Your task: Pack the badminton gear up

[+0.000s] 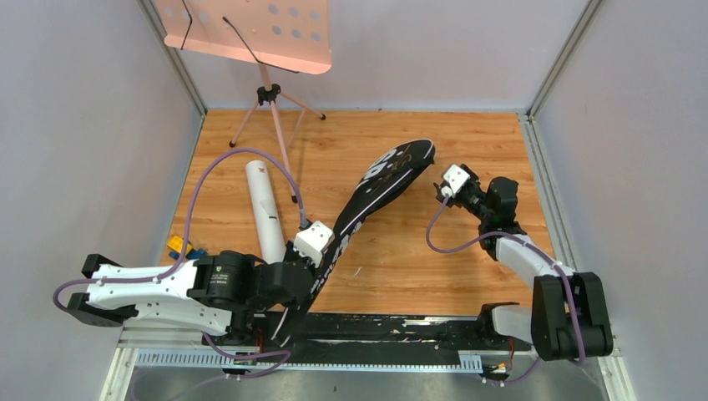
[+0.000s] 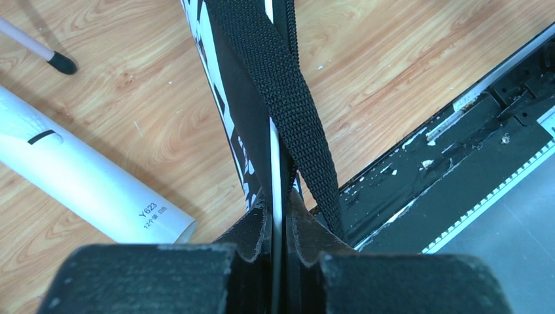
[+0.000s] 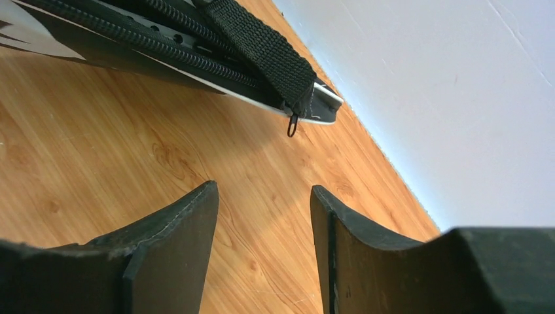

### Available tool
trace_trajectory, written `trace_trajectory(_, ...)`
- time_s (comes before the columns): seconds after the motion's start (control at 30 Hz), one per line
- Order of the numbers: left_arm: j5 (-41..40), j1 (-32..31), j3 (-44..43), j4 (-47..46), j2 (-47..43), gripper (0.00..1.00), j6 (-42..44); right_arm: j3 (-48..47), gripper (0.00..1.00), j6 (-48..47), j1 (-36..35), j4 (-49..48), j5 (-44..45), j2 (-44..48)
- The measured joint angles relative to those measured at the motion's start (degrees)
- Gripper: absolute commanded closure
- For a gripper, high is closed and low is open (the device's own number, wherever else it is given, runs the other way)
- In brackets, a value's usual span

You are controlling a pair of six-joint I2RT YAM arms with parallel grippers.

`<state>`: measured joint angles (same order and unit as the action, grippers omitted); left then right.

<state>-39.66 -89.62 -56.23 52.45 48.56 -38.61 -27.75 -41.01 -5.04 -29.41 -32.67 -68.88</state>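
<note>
The black bag (image 1: 386, 184) with white lettering lies diagonally across the wooden table, its wide end at the far centre. My left gripper (image 1: 321, 261) is shut on the bag's narrow near end; in the left wrist view the fingers pinch its white-edged rim (image 2: 276, 170), with a black webbing strap (image 2: 288, 91) running past. The long white tube (image 1: 265, 210) lies left of the bag and shows in the left wrist view (image 2: 85, 176). My right gripper (image 1: 441, 190) is open and empty just right of the bag's wide end (image 3: 196, 49). No rackets or shuttlecocks show.
A pink perforated music stand (image 1: 259, 33) on tripod legs stands at the far left. A small yellow and blue toy (image 1: 182, 247) sits by the left arm. Grey walls enclose the table. A black rail (image 1: 401, 330) runs along the near edge.
</note>
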Motion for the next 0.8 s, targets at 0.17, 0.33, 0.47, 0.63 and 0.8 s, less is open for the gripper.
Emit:
trace_trajectory(0.17, 0.61, 0.0, -0.28, 0.0, 0.0, 1.0, 0.31, 1.16, 0.47, 0.09, -0.02, -6.91, -0.24, -5.73)
trace_trajectory(0.33, 0.72, 0.0, -0.31, 0.0, 0.0, 1.0, 0.5, 0.61, 0.49, -0.87, -0.02, -8.83, 0.26, -7.89)
trace_trajectory(0.47, 0.87, -0.02, -0.31, 0.0, -0.24, 1.0, 0.57, -1.64, 0.52, -2.08, -0.2, -8.72, 0.76, -7.89)
trace_trajectory(0.63, 1.05, 0.0, -0.31, -0.13, -0.72, 1.0, 0.63, -4.09, 0.54, -3.61, -0.57, -7.21, 1.11, -7.89)
trace_trajectory(0.8, 1.2, 0.0, -0.31, -0.87, -0.74, 1.0, 0.85, -5.6, 0.55, -4.9, -0.57, -5.38, 0.96, -9.09)
